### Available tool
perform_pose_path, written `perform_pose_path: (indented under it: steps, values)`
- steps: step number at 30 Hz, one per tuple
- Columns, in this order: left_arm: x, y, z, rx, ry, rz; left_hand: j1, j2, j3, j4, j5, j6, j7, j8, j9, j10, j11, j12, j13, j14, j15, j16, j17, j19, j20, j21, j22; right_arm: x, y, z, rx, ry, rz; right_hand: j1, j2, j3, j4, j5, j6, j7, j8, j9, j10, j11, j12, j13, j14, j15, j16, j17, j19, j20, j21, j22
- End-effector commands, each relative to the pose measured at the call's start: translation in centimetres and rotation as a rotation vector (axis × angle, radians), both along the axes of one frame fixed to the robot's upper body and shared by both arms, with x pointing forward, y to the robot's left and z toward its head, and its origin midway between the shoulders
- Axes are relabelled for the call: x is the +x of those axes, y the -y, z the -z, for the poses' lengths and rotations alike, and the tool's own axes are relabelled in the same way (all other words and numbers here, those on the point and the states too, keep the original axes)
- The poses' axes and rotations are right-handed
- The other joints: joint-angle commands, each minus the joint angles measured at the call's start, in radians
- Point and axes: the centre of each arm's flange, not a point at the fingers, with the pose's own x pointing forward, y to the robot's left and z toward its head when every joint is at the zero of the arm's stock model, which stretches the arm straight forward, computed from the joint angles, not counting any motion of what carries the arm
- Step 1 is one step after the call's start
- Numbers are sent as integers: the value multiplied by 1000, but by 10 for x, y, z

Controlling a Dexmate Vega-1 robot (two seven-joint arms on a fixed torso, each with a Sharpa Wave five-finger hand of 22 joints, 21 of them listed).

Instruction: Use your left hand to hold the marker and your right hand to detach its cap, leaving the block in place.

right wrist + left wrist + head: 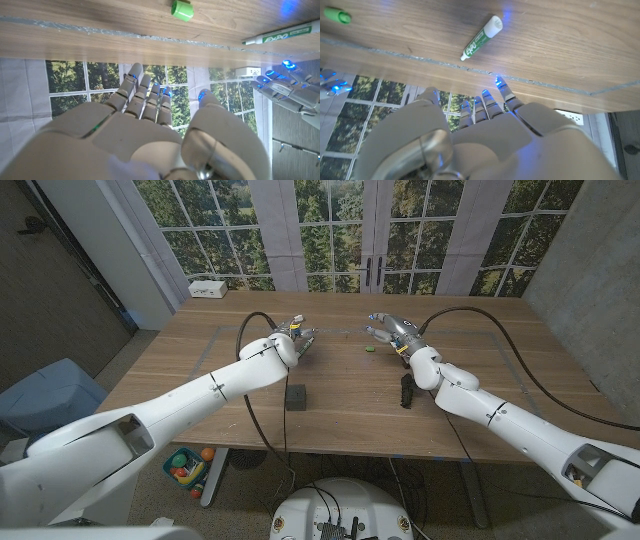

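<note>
The marker point(481, 37), white with green print, lies on the wooden table with its tip bare. Its green cap point(337, 16) lies apart from it on the wood, and it also appears as the cap point(369, 348) just short of my right hand point(390, 330). My left hand point(293, 338) hovers near the marker with fingers point(487, 102) spread, holding nothing. My right hand point(150, 130) is likewise open and empty, with the cap point(182, 10) and the marker point(280, 37) beyond its fingertips. The dark block point(295, 396) sits on the table nearer me, beside my left forearm.
A strip of tape point(545, 85) marks a line across the table. A small white box point(208, 288) stands at the far left corner. Black cables point(500, 350) trail over the table's right side. A blue bin point(45, 395) stands on the floor to the left.
</note>
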Motion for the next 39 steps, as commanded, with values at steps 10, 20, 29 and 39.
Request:
perform_pose_path:
  steps: [10,20,29,39]
  values:
    - [-5,-27,10,-291,214,377,-49,-9,53,20,8,-28,34,8,-2,-54,-8,5,-5,-64,-8,2,-4,-16,-49,-32,0,-6,35,7,369,29,-304,-56,28,42,47,-12,-24,13,-1,-8,-32,-25,3,-35,-71,-71,-4,-37,-20,-69,-42,2]
    - [-7,-35,11,-336,277,498,-87,-12,66,31,6,26,54,22,-4,-33,-15,15,-8,-42,-16,14,-8,11,-71,-40,-1,-10,46,9,500,34,-392,-89,17,43,67,-15,-34,20,0,-11,-32,-17,6,-50,-74,-71,2,-55,-7,-72,-53,2]
    - [-8,-44,15,-445,291,595,-119,0,80,52,9,48,56,22,-4,-15,-22,19,-9,-28,-18,17,-8,34,-85,-42,0,-10,55,13,642,-16,-500,-111,25,54,82,-10,-35,20,2,-14,-31,-31,8,-64,-74,-84,5,-70,0,-87,-64,1]
    - [-8,-56,20,-554,271,693,-142,1,90,64,13,46,55,17,-4,-16,-23,16,-10,-28,-20,15,-8,45,-94,-44,0,-17,63,19,778,-44,-607,-129,23,62,93,-5,-35,27,3,-16,-34,-28,8,-76,-76,-81,6,-84,12,-87,-71,1]
